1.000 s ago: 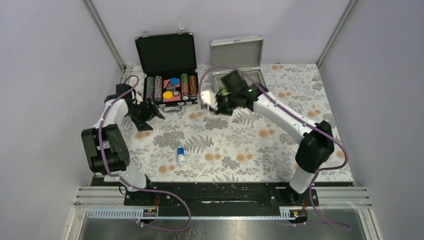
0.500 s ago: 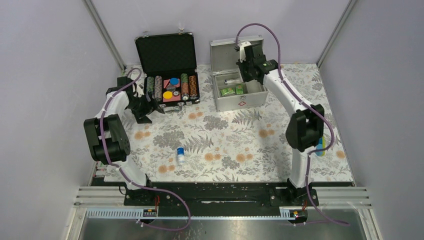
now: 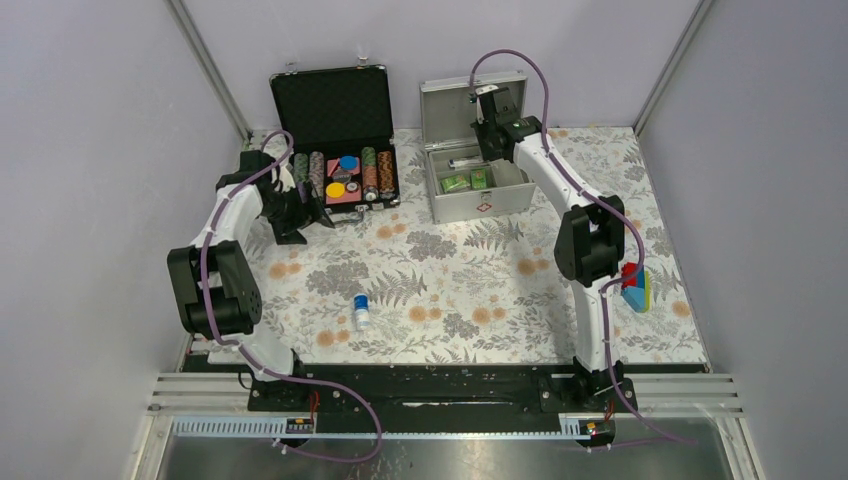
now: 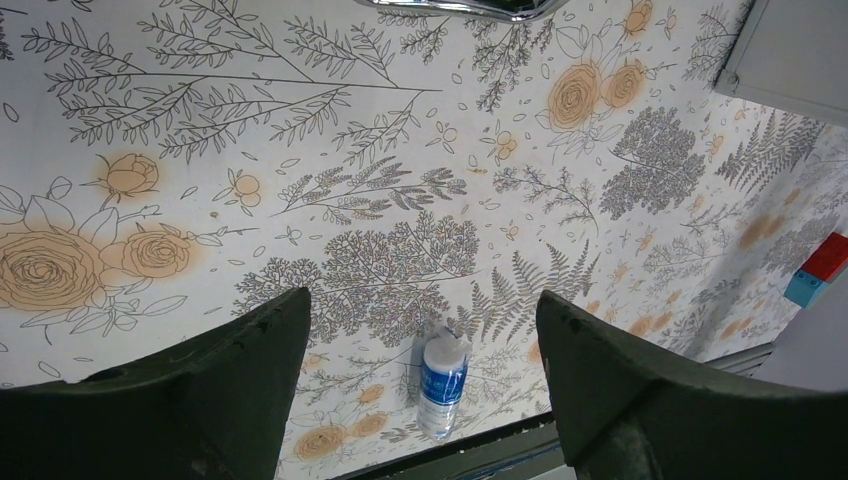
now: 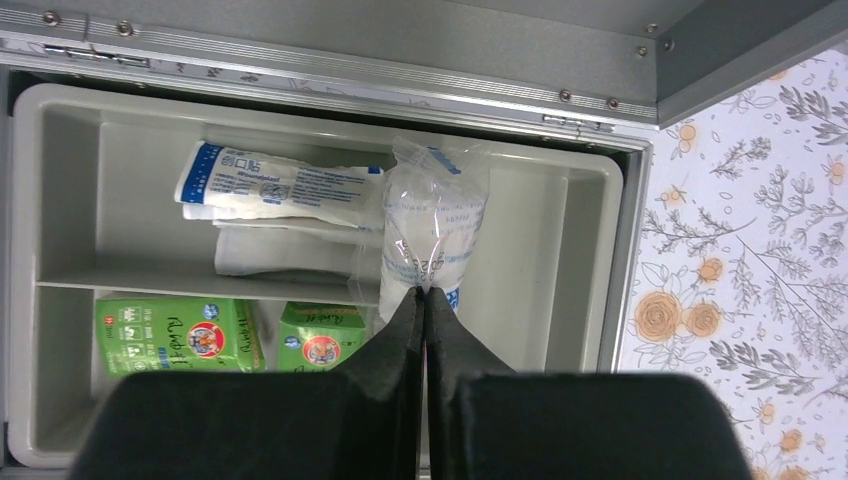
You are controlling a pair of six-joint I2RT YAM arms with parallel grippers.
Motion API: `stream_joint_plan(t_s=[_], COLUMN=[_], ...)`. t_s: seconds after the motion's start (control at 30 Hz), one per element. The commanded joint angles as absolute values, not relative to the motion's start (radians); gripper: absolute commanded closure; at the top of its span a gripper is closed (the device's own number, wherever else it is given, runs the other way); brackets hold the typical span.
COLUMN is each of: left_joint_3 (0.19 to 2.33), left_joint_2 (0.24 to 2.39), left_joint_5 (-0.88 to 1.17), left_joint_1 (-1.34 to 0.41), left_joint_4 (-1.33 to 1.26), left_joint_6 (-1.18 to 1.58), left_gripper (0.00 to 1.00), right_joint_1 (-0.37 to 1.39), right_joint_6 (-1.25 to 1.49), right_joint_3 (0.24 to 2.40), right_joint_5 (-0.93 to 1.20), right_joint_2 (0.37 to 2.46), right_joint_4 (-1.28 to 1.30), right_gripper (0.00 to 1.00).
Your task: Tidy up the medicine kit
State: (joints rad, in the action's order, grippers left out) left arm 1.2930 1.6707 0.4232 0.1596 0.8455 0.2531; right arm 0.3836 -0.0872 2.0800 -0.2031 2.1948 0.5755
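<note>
Your right gripper (image 5: 425, 292) has its fingers pressed together on the near edge of a clear packet (image 5: 435, 215) with blue print. The packet hangs over the grey tray (image 5: 60, 180) inside the medicine kit (image 3: 480, 205). Beneath it, white wrapped dressings (image 5: 270, 190) lie in the tray's far compartment, and two green boxes (image 5: 180, 335) sit in the near-left one. The kit stands at the far side of the table, right of centre, with its lid upright.

Your left gripper (image 4: 420, 300) has its fingers spread wide and holds nothing. It hovers over the floral tablecloth (image 4: 300, 150), just beside the black poker chip case (image 3: 340, 180). A small white bottle (image 3: 361, 312) lies well apart, near the front edge, left of the middle.
</note>
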Motion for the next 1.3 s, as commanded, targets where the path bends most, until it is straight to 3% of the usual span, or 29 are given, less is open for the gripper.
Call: stream_joint_plan(t_s=[0.0,0.3,0.47,0.77,0.97,1.27], left_joint_3=[1.292,1.284,1.278,1.267,1.269,1.183], left_joint_2=[1.647,1.648,1.641,1.640,1.642,1.615], left_joint_5=[0.411,0.420,0.424,0.430,0.433,0.439], left_joint_1=[0.152,0.140,0.135,0.133,0.128,0.123], left_joint_4=[0.841,0.831,0.829,0.826,0.828,0.833], left_joint_6=[0.236,0.247,0.251,0.258,0.259,0.260], left_gripper=[0.17,0.17,0.16,0.16,0.16,0.16], right_joint_1=[0.377,0.376,0.376,0.374,0.374,0.373], right_joint_6=[-0.110,-0.166,-0.162,-0.117,-0.100,-0.017], right_joint_3=[2.088,2.040,2.048,2.055,2.079,2.042], right_joint_5=[-0.266,-0.262,-0.255,-0.213,-0.244,-0.121], right_joint_2=[2.151,2.187,2.205,2.176,2.156,2.033], right_joint_4=[0.586,0.587,0.586,0.586,0.586,0.603], right_gripper=[1.00,0.99,0.76,0.69,0.47,0.44])
